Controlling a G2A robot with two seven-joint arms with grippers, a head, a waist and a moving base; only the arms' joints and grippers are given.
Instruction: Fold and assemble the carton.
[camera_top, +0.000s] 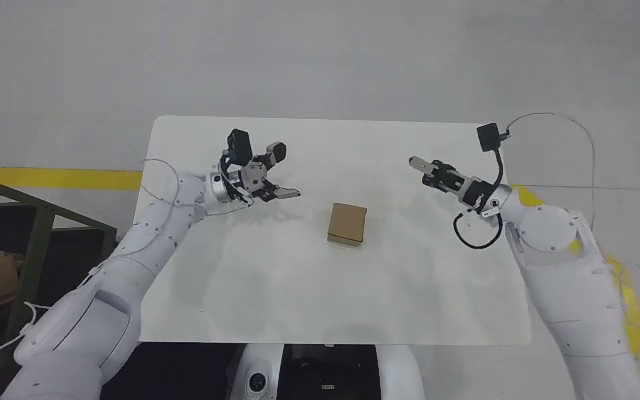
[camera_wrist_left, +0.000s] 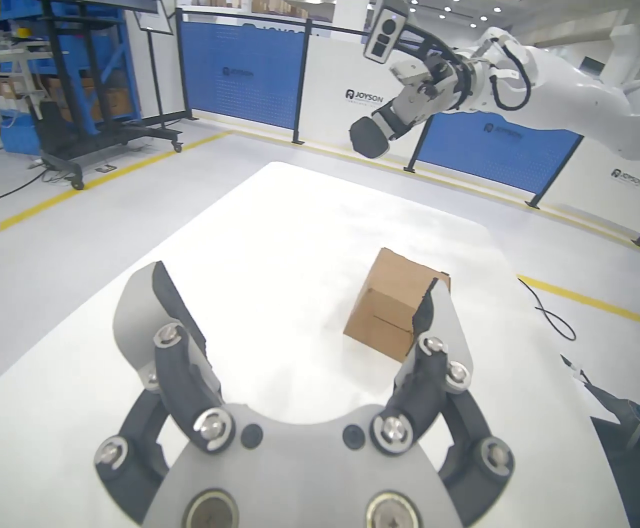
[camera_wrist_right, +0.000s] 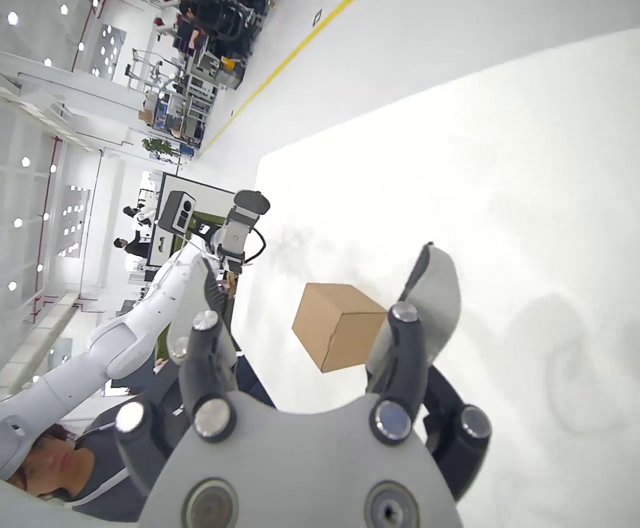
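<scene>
From above, the carton (camera_top: 347, 223) stands on the table (camera_top: 300, 300) between the left gripper (camera_top: 281, 172) and the right gripper (camera_top: 422, 164), well apart from both and box-shaped, so the folding looks done or nearly so. In the left wrist view that gripper's jaws are spread wide and empty, with the carton ahead of them. In the right wrist view the jaws also gape empty, carton ahead; any next move calls for checking for a loose flap first.
</scene>
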